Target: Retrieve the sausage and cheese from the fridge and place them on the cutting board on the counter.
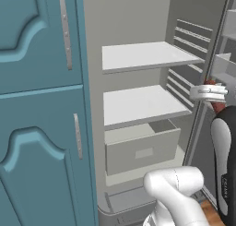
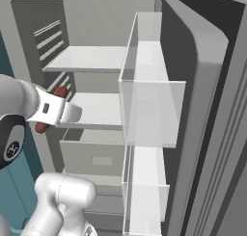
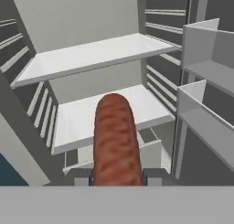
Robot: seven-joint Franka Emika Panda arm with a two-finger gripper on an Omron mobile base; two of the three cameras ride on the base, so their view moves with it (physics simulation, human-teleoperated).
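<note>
My gripper [image 3: 117,177] is shut on the sausage [image 3: 116,138], a dark red-brown rod that sticks out from between the fingertips [image 3: 82,178] toward the open fridge [image 3: 105,54]. In the left base view the gripper [image 1: 212,95] hangs at the fridge's right side, in front of the white shelves, with the sausage [image 1: 217,106] showing above and below the hand. The right base view has the gripper [image 2: 52,110] and sausage [image 2: 60,92] at the left, level with the middle shelf [image 2: 99,110]. The cheese, the cutting board and the counter are out of view.
The fridge door [image 2: 193,85] stands open on the right with clear door bins [image 2: 152,110] close beside the hand. Two bare white shelves [image 1: 143,105] and a grey drawer [image 1: 143,151] lie inside. Teal cabinet doors [image 1: 39,105] flank the fridge's left.
</note>
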